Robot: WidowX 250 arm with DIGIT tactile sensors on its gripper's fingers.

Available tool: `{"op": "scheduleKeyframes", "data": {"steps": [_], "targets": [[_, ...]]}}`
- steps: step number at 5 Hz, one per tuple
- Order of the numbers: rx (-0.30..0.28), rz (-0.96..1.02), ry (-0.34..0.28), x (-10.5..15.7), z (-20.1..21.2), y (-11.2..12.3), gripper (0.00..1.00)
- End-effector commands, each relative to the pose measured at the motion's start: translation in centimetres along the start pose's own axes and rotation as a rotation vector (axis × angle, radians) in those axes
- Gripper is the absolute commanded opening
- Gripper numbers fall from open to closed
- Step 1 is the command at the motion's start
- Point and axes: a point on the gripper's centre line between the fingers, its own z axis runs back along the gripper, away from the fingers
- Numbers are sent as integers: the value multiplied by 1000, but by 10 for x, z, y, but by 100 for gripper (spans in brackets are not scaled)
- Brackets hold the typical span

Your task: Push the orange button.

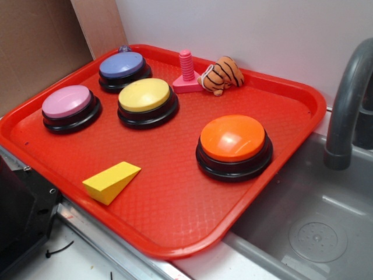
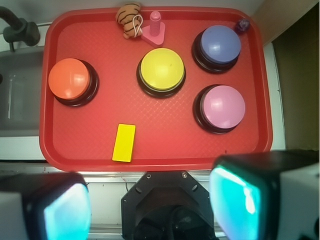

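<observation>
- Gripper (image 2: 150,205): fingers (image 2: 240,200) spread wide, released, nothing between them; it hangs high above the near rim of the tray, outside its edge, in the wrist view.
- Orange button (image 1: 233,138) (image 2: 70,78): ahead of the gripper and off to its left in the wrist view, on a black base, near the tray's sink-side rim; untouched.
- Open room: bare tray floor on all sides of the orange button; widest clear stretch lies between it and the near rim.
- Yellow wedge (image 2: 124,142) (image 1: 111,181): closest item to the gripper, just inside the near rim.
- Pink button (image 2: 223,106), purple button (image 2: 218,45): ahead and right.
- Far rim: striped plush toy (image 2: 130,19), pink peg (image 2: 156,27).
- Surface: red textured tray (image 1: 175,216) with raised lip, on a counter.
- Surroundings: grey sink (image 1: 315,227) and faucet (image 1: 347,105) beside the tray; white wall behind.
</observation>
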Motion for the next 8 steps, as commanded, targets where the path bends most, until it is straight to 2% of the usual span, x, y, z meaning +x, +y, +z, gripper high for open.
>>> {"op": "scheduleKeyframes", "data": {"steps": [1,2,3,4,5,6,8], "targets": [[0,0,0,0,0,0,100],[45,-201,-31,45,-37,-36,100],[45,-361,-69,78,-77,-73,100],[32,-549,-159,96,-120,-100,100],[-42,-604,-144,99,-150,-106,100],[-60,-627,-75,97,-176,-112,100],[-4,-669,20,91,-197,-121,100]]}}
